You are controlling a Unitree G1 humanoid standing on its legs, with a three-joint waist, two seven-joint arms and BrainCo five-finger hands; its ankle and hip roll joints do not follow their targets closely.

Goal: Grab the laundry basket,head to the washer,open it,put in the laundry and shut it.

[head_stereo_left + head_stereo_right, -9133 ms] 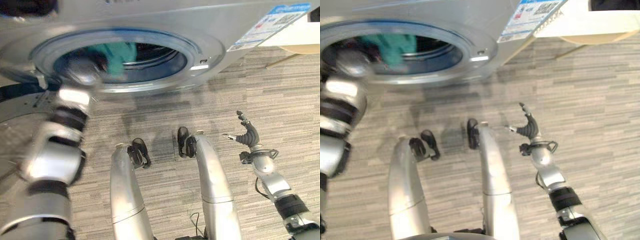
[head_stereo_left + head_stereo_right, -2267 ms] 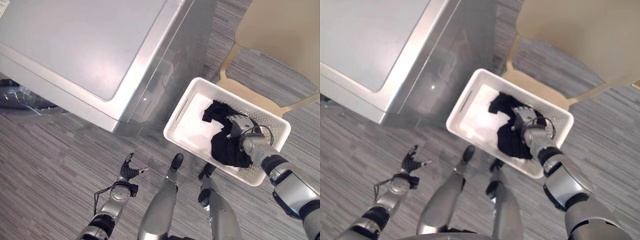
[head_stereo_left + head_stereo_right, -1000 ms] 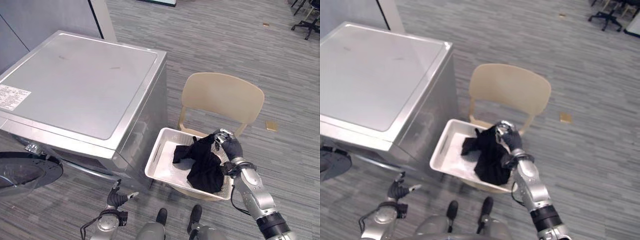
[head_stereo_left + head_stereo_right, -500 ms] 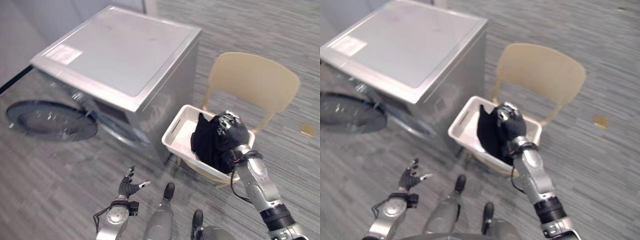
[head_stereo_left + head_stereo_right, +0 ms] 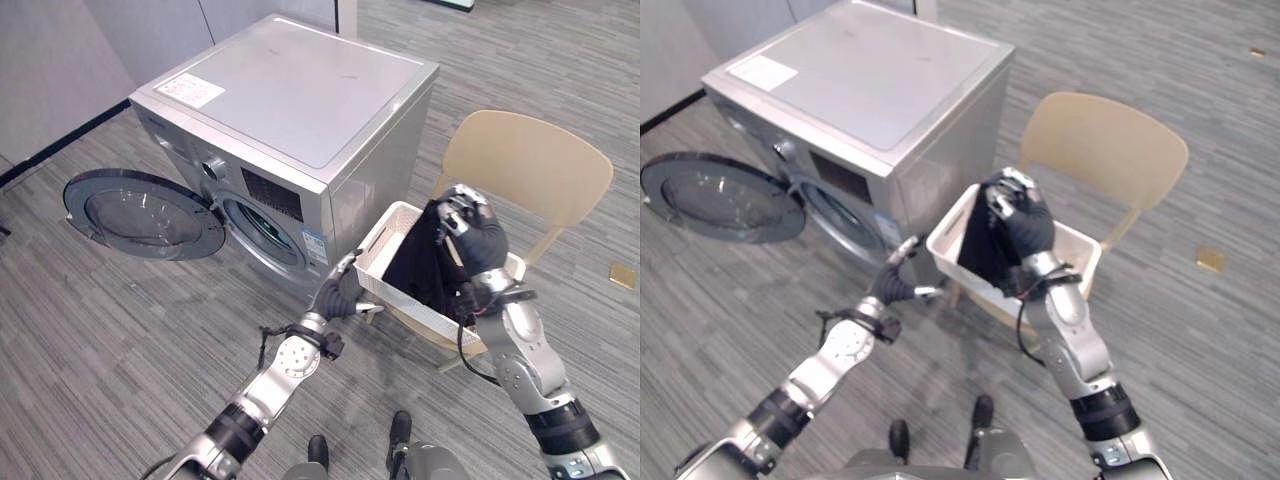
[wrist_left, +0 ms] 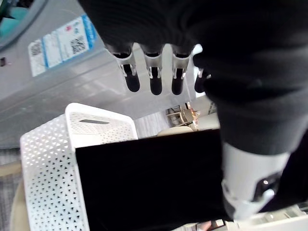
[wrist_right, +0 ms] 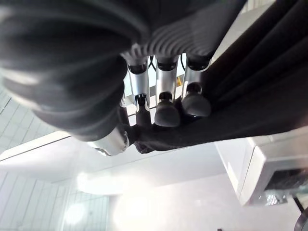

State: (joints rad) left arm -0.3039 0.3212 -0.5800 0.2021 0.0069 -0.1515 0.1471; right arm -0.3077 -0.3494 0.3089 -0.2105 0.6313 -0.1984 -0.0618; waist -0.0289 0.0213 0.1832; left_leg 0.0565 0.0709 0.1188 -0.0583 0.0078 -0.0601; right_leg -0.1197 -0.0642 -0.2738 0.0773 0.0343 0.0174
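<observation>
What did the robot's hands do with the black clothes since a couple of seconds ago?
The right hand, then down in the white basket gripping the black garment, has lifted it up above the rim. The left hand has risen from low by the floor to near the basket's end, fingers open. The washer door stays open; the basket stays on the chair.

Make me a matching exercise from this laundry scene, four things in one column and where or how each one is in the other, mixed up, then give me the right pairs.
Things:
1. washer door
2. black garment
3. white laundry basket
4. left robot hand

States:
A. resting on the seat of the beige chair
B. swung wide open beside the washer
C. open, fingers straight, held near the basket's corner
D. gripped by the right robot hand, hanging down into the basket

Pairs: 1-B, 2-D, 3-A, 4-C
</observation>
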